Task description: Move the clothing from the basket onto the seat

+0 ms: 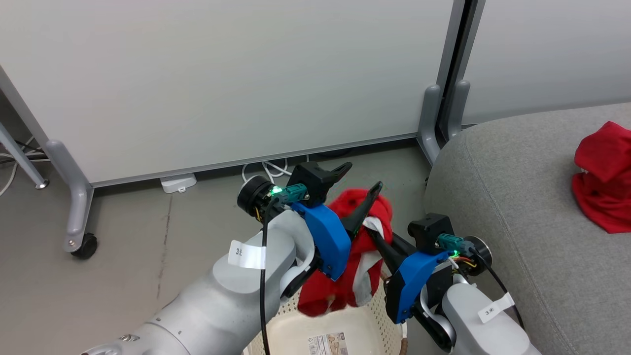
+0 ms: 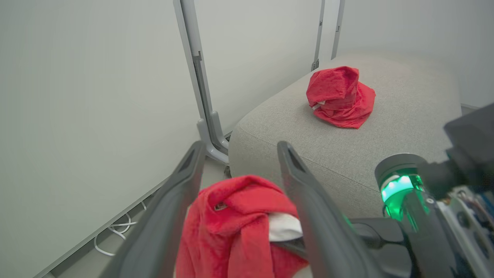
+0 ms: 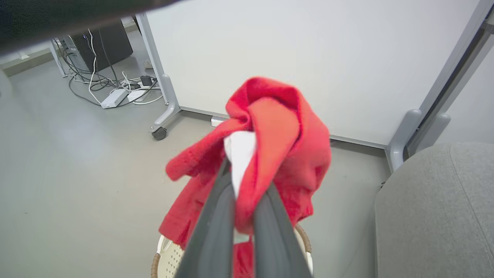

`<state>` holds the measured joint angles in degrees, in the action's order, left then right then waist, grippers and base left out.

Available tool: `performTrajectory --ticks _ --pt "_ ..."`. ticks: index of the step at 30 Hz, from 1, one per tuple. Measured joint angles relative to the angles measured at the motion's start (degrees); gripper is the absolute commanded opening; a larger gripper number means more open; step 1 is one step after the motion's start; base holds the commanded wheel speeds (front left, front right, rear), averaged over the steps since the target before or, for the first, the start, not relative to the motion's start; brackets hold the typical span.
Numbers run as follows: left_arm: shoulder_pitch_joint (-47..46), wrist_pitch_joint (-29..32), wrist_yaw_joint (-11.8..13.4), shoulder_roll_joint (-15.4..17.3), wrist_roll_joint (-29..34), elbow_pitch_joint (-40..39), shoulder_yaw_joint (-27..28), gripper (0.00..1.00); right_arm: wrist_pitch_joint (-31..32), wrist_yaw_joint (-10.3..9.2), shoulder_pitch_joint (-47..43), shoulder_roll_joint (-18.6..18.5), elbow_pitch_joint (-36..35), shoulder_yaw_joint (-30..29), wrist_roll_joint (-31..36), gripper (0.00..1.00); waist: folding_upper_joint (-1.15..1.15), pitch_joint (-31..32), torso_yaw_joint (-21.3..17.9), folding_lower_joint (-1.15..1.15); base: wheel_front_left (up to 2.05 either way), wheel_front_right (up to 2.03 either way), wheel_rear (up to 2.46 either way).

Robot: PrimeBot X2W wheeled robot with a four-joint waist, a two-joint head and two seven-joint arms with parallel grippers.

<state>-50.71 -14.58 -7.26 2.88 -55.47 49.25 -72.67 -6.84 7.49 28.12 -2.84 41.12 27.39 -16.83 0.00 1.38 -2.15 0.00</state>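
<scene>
A: Which way does the trimmed garment (image 3: 285,127) lie?

B: It hangs. Its long axis goes up and down: the bunched top is at your tools, and the loose end points down to the basket (image 1: 296,335) under it. I cannot tell if the hem touches the basket. The white trim shows near the top.

A: And the other one?

B: The plain garment (image 2: 339,96) lies as a crumpled heap on the seat (image 2: 405,127), well apart from the basket. It has no clear direction.

A: How do the tools stand?

B: Your right tool (image 3: 245,185) is pressed together and pinches the trimmed garment at its top, on a fold of red cloth and white trim. Your left tool (image 2: 240,148) is spread wide. The top of the same garment sits between its two fingers, but they do not squeeze it.

A: Is there any writing?

B: A paper label (image 1: 328,343) is on the base of the basket, but its print is too small to read. Each of your forearms carries a white tag (image 1: 246,255). On it you can read a "3" and one more sign that is not clear.
</scene>
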Motion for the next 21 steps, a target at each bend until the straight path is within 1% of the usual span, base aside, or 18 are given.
performTrajectory --ticks 6,9,13,14,16,17,19,20,21 --pt "0.90 -0.34 0.58 0.03 0.19 0.43 1.77 1.00 -0.40 0.00 0.08 0.00 0.15 -0.67 0.13 0.00 0.00 -0.07 0.30 0.00 0.00 0.00 0.00" --pt "2.84 -0.40 1.44 0.73 1.48 -1.78 5.04 1.00 -0.81 0.00 0.07 -0.01 0.24 -1.65 0.58 0.00 0.00 -0.06 0.59 0.00 0.00 0.00 0.00" --pt "7.51 -0.41 2.87 3.14 5.52 -7.32 11.05 1.00 -0.98 0.00 -0.02 -0.01 0.13 -2.89 1.08 0.00 0.00 -0.10 1.04 0.00 0.00 0.00 0.00" --pt "10.78 -0.41 3.50 4.55 8.09 -10.10 13.96 1.00 -0.98 0.00 -0.20 -0.01 -0.15 -3.34 1.12 0.00 0.00 -0.12 1.26 0.00 0.00 0.00 0.00" --pt "13.73 -0.42 4.16 5.78 10.42 -13.06 17.17 1.00 -0.96 0.00 -0.34 -0.01 -0.47 -3.72 1.25 0.00 0.00 -0.14 1.50 0.00 0.00 0.00 0.00" --pt "16.78 -0.41 4.80 6.65 13.08 -16.23 20.58 1.00 -0.85 0.00 -0.50 -0.01 -0.83 -4.03 1.63 0.00 0.00 -0.17 1.76 0.00 0.00 0.00 0.00" --pt "20.04 -0.41 5.49 7.36 15.72 -19.38 24.09 1.00 -0.80 0.00 -0.69 -0.01 -1.30 -4.39 1.74 0.00 0.00 -0.22 1.99 0.00 0.00 0.00 0.00" --pt "23.58 -0.42 6.30 7.87 18.69 -22.34 27.46 1.00 -0.73 0.00 -1.04 -0.01 -1.71 -4.76 1.88 0.00 0.00 -0.27 2.23 0.00 0.00 0.00 0.00" --pt "25.38 -0.41 6.53 8.01 20.06 -23.72 29.10 1.00 -0.69 0.00 -1.29 -0.01 -1.98 -4.89 1.87 0.00 0.00 -0.28 2.34 0.00 0.00 0.00 0.00"
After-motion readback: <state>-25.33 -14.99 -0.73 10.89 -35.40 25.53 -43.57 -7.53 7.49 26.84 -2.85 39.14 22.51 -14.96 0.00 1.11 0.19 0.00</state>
